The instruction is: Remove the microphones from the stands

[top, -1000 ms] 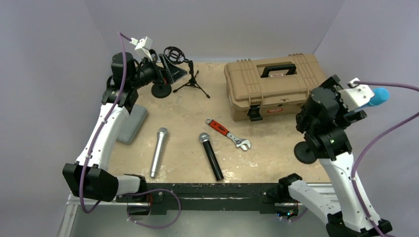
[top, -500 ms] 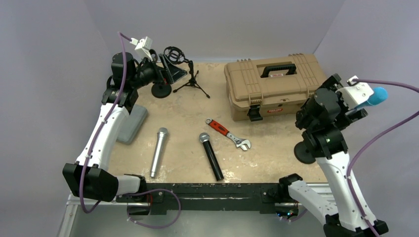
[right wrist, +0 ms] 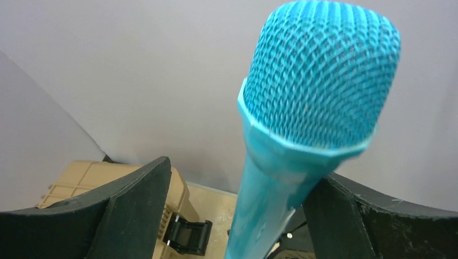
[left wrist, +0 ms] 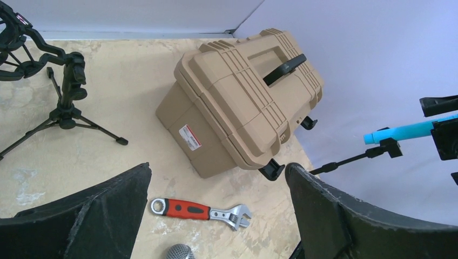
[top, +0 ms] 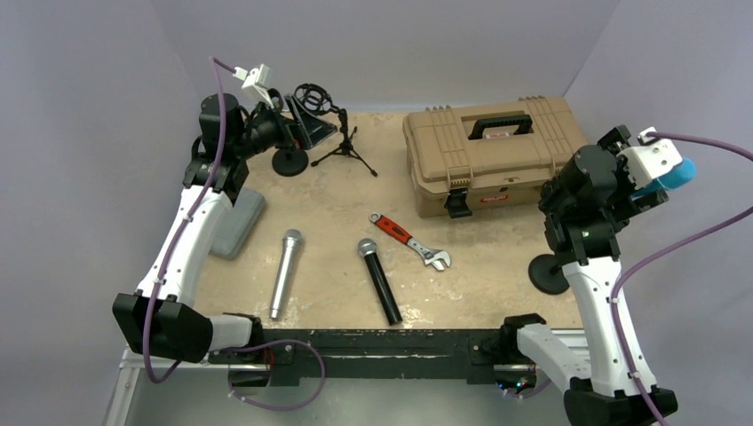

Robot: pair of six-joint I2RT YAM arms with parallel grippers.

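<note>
A blue microphone [top: 684, 171] sits in the clip of a black stand [top: 549, 273] at the table's right edge, raised and pointing right. It also shows in the left wrist view [left wrist: 405, 131] on the stand's thin arm [left wrist: 345, 160]. My right gripper [top: 659, 176] is around it. In the right wrist view the microphone [right wrist: 318, 81] runs up between the jaws of the right gripper [right wrist: 243, 172]; the left finger [right wrist: 135, 205] stands apart from it and the right finger [right wrist: 367, 221] is close against it. My left gripper [top: 306, 129] is open and empty at the back left, as its own view shows [left wrist: 219, 167].
A tan toolbox [top: 493, 151] stands at the back right. A red-handled wrench [top: 410, 240], a silver microphone [top: 286, 271] and a black microphone [top: 379, 280] lie mid-table. A small tripod with a shock mount [top: 333, 133] and a grey case [top: 238, 222] are at the left.
My right arm has shifted to the right and its wrist has moved further along the blue microphone toward its head. The left arm has not moved.
</note>
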